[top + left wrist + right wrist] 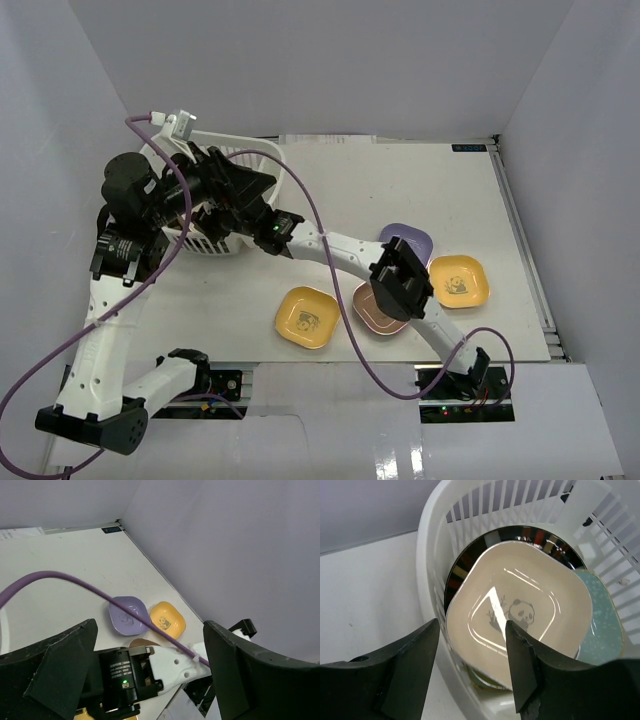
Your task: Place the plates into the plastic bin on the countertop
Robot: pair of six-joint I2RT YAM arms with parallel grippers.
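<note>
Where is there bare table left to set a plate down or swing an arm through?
Biggest bare stretch: the far table, between the basket and the right edge, beyond the purple plate. A smaller patch sits near-left, between basket and the nearer yellow plate. Crowded: four plates clustered near-right around the right arm, and the basket, where both arms meet.

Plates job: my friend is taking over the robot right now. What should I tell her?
Left gripper: open, holds nothing, above the right arm's wrist.
Right gripper: open, holds nothing, over the plastic bin.
Done: in the bin, a cream panda plate lies on the round dark-rimmed plate. A mint plate peeks out beside it.
On the countertop: one yellow plate, another yellow plate, a purple plate and a brown-pink plate partly under the right arm.
Left to do: put those four in the bin.
</note>
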